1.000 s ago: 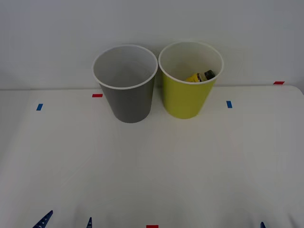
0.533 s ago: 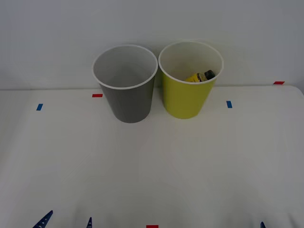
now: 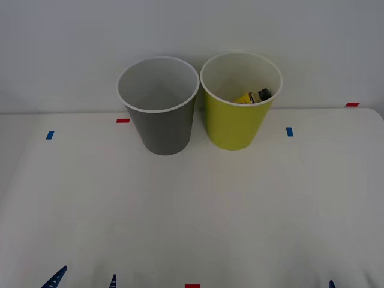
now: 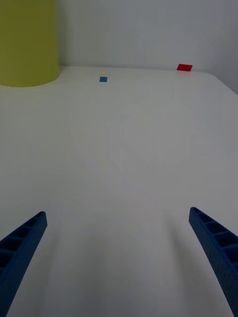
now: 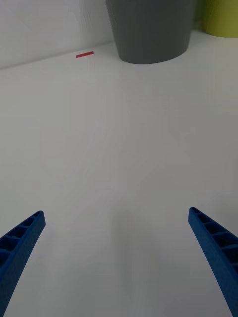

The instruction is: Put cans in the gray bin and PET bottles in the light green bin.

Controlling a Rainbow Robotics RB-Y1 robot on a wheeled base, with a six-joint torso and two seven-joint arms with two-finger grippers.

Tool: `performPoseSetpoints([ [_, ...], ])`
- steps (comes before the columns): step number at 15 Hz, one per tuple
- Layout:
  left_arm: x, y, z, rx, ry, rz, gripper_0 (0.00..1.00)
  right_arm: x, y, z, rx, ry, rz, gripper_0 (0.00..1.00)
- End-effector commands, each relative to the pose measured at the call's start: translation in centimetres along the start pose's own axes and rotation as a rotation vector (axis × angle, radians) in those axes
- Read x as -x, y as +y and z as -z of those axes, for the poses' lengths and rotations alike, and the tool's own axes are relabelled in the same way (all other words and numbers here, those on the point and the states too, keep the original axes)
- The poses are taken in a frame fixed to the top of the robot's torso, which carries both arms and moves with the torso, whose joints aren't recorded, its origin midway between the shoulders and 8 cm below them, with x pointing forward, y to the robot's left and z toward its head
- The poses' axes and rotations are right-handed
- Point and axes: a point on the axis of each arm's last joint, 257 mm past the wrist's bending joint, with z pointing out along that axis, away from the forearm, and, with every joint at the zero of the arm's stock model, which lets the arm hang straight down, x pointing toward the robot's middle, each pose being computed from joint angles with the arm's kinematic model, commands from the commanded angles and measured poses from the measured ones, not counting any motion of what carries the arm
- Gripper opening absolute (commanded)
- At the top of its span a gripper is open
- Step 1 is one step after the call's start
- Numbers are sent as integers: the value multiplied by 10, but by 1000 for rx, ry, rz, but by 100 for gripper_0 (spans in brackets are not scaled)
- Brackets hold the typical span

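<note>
Bottle (image 3: 255,96) lies inside green bin (image 3: 235,123); gray bin (image 3: 162,129) beside it. Left gripper (image 5: 116,247) and right gripper (image 4: 116,247) both spread wide, low over table (image 3: 192,216).

- Looks like a lab/test setup, not a home.
- Plain white table (image 3: 192,210) against a bare white wall (image 3: 192,30).
- Small red tape marks (image 3: 123,120) & blue tape marks (image 3: 290,131) stuck on the tabletop, like position refs.
</note>
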Motion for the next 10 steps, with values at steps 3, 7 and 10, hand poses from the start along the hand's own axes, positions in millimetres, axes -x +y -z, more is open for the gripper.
performPoseSetpoints([
  [3, 0, 0, 0, 0, 0, 0, 100, 0, 0, 0, 0, 0, 0, 100],
  [7, 0, 0, 0, 0, 0, 0, 100, 0, 0, 0, 0, 0, 0, 100],
  [10, 0, 0, 0, 0, 0, 0, 100, 0, 0, 0, 0, 0, 0, 100],
])
